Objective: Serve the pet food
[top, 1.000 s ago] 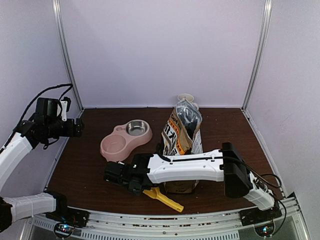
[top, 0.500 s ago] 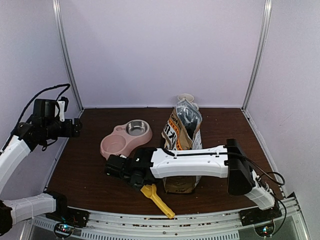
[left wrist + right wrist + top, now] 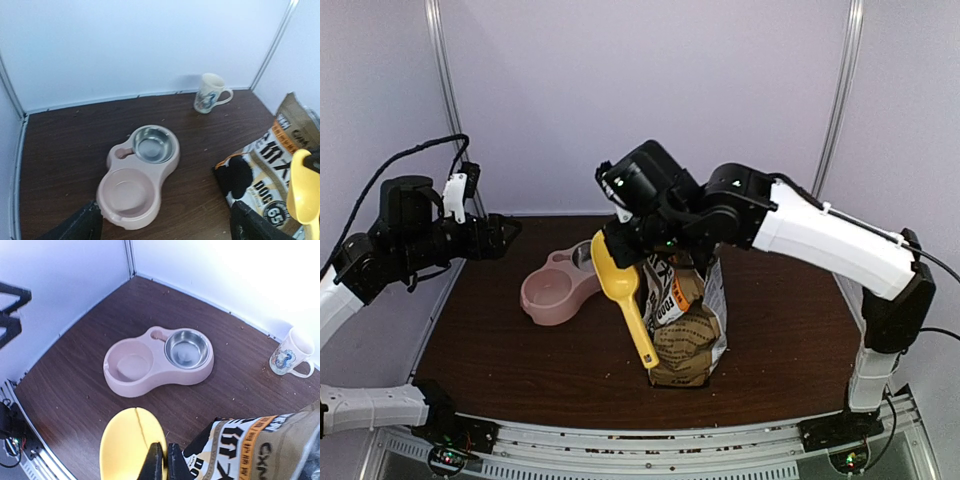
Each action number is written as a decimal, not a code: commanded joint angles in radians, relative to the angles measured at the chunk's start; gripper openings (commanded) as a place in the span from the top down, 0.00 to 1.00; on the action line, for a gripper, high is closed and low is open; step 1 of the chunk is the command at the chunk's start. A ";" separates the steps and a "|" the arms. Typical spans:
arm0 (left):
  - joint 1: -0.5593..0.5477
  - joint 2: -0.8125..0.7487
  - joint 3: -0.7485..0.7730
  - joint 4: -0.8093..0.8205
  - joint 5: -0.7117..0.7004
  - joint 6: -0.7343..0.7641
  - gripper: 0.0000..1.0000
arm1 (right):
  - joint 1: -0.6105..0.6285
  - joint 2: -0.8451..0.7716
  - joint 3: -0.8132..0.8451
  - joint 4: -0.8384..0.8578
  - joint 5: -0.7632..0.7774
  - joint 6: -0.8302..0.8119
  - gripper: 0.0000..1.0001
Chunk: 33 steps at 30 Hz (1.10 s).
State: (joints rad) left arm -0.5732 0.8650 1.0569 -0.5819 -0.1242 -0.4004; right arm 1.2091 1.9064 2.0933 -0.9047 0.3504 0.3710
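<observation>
No pet food shows in any view; the tan-and-white bag (image 3: 685, 315) stands upright at mid-table and its inside is hidden. My right gripper (image 3: 623, 243) is raised left of the bag top and shut on the rim of the yellow scoop (image 3: 615, 268), whose handle hangs down in front of the bag. The right wrist view shows the fingers (image 3: 155, 463) pinching the scoop's bowl (image 3: 130, 442); I see no kibble on it. The pink double bowl (image 3: 558, 290) holds a steel insert (image 3: 152, 145), and both wells look empty. My left gripper (image 3: 506, 229) hovers at the left, open and empty.
A white printed mug (image 3: 210, 92) stands at the back wall behind the bag. White walls and metal posts close in the dark wood table (image 3: 490, 350). Small crumbs lie scattered on the wood. The left arm's cable loops above its wrist.
My right arm has risen from low at the table's front to above the bag's left side, lifting the scoop off the table. My left gripper has swung inward toward the bowl.
</observation>
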 commanded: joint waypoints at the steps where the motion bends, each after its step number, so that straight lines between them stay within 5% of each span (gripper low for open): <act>1: -0.129 -0.045 0.040 0.106 -0.012 -0.077 0.09 | -0.044 -0.130 -0.105 0.137 -0.079 0.032 1.00; 6: -0.354 -0.045 0.015 0.263 0.048 -0.116 0.09 | -0.087 -0.337 -0.345 0.439 -0.162 0.106 1.00; 12: -0.550 0.137 0.033 0.451 0.109 -0.167 0.09 | -0.087 -0.496 -0.533 0.678 -0.116 0.137 1.00; 18: -0.585 0.285 0.072 0.481 0.164 -0.226 0.09 | -0.088 -0.568 -0.626 0.790 -0.068 0.140 1.00; 33: -0.615 0.350 0.026 0.683 0.271 -0.314 0.09 | -0.088 -0.606 -0.682 0.841 -0.041 0.124 1.00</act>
State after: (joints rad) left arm -1.1824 1.2026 1.0870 -0.0055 0.1272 -0.6842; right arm 1.1210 1.3331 1.4273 -0.1200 0.2890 0.4965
